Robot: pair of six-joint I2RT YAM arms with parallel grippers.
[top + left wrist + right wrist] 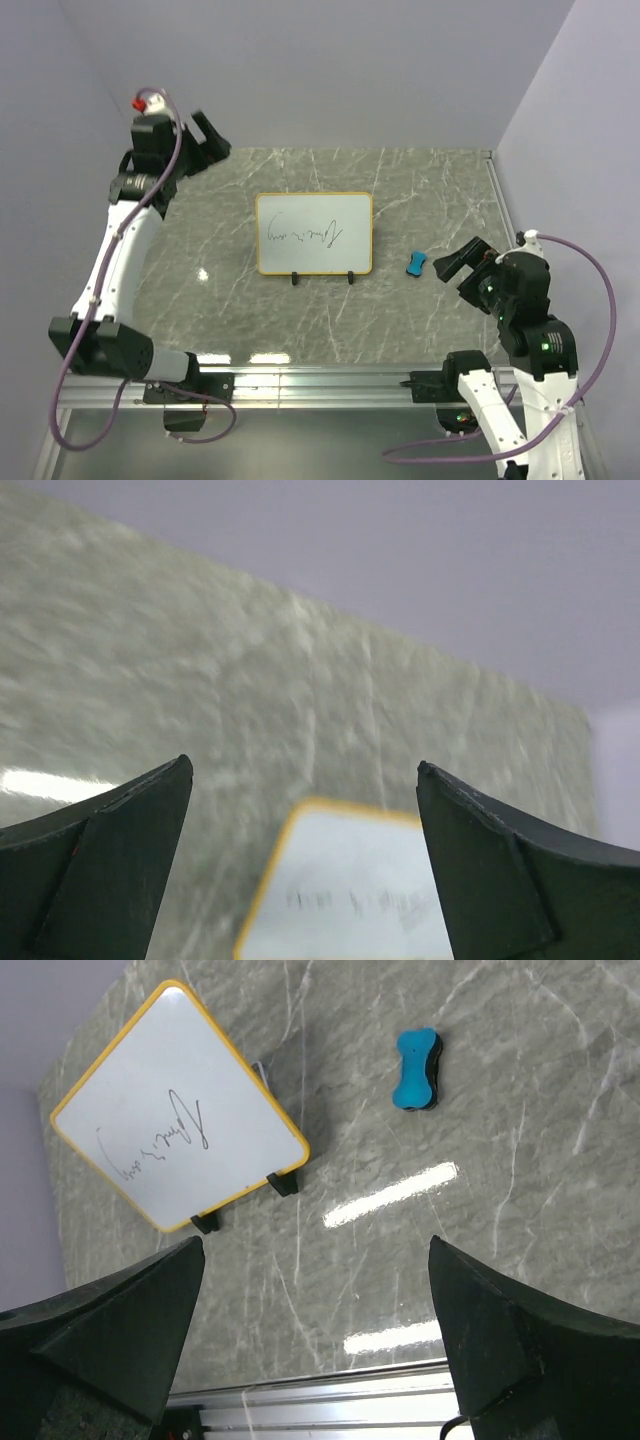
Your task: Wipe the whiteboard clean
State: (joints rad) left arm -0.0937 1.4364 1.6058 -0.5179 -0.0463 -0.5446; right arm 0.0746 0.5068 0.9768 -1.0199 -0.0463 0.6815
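The whiteboard (314, 233), a small rectangular white panel with a thin yellow-tan frame and rounded corners, sits near the middle of the grey-green marbled table (420, 320), a little closer to the far edge than to the near one. It is propped on small black feet along its near side.

We judge the task as not yet started. A line of black scribbled handwriting crosses the middle of the board, and we see no wiped patch anywhere on it. All that is left is fetching the eraser, bringing it to the board and rubbing the writing away.

The left gripper (208, 138) is raised over the far left corner of the table, its jaws wide apart and holding nothing. The right gripper (455, 258) hovers towards the right edge, near the eraser but apart from it. Its jaws are also spread wide and empty.

The small blue bone-shaped eraser (417, 264) lies flat on the table between the board's near right corner and the right edge, close to the board without touching it.

We count one table, one whiteboard, two grippers, one eraser and two black feet.
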